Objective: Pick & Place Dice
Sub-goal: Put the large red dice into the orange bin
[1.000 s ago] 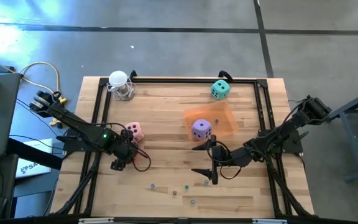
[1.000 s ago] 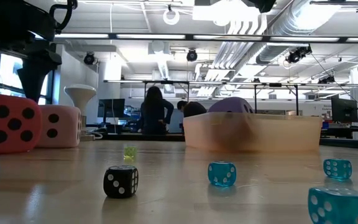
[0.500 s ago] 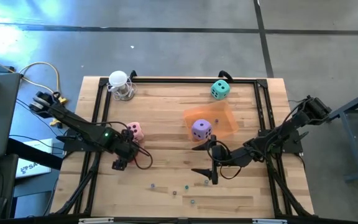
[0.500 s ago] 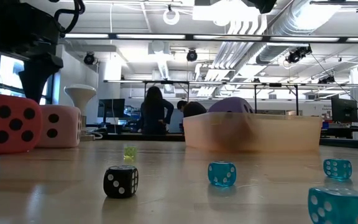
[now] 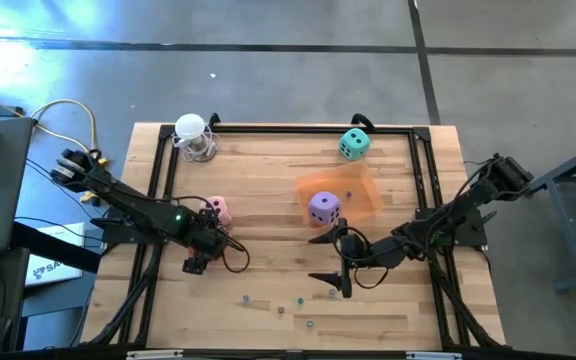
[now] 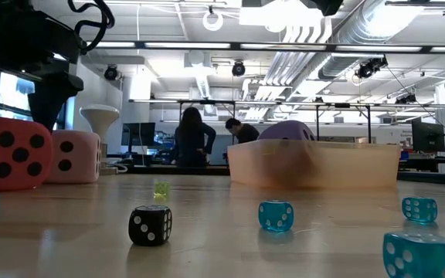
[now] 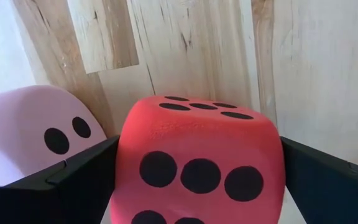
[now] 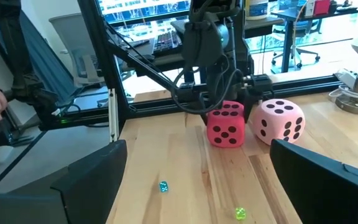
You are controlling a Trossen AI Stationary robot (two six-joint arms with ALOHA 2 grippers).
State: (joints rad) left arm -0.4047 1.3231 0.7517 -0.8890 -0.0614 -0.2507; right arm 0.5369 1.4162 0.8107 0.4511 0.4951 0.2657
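Left gripper (image 5: 197,262) straddles red die (image 7: 197,162), touching pink die (image 7: 36,134).

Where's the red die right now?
In the high view the red die sits on the table's left side, between the left pincer's open fingers, just in front of the pink die; the left wrist view shows the two side by side.
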